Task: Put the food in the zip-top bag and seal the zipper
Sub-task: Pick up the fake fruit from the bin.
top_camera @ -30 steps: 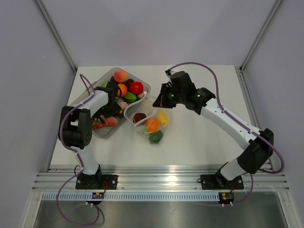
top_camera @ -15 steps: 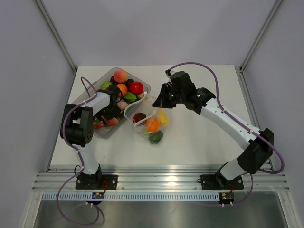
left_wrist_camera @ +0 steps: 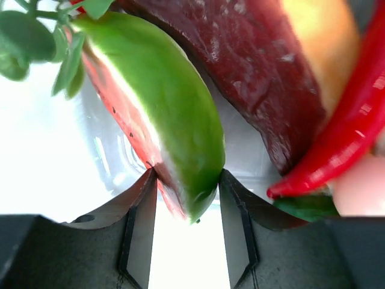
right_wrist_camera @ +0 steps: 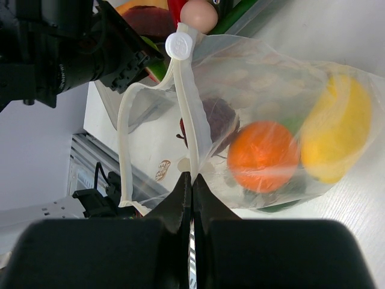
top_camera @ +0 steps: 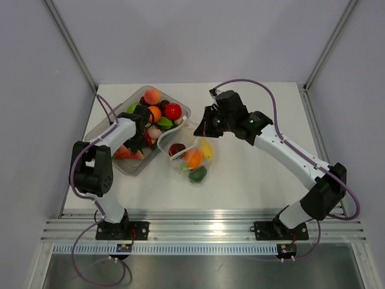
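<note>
White table (top_camera: 252, 180) — mid-frame, the right gripper (right_wrist_camera: 191, 178) pinches the bag (right_wrist_camera: 271, 78) by its rim so the mouth gapes; upper left, the left gripper (left_wrist_camera: 186, 192) clamps a wedge (left_wrist_camera: 174, 108) in the tray (top_camera: 133, 171) — likely for loading.

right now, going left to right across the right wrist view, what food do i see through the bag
dark red fruit → orange fruit → yellow fruit

The left gripper (top_camera: 141, 144) is down among the food (top_camera: 172, 111) in the clear tray (top_camera: 180, 108), while the right gripper (top_camera: 198, 133) meets the top edge of the zip-top bag (top_camera: 191, 158) just beside it, orange, yellow and green pieces inside.
</note>
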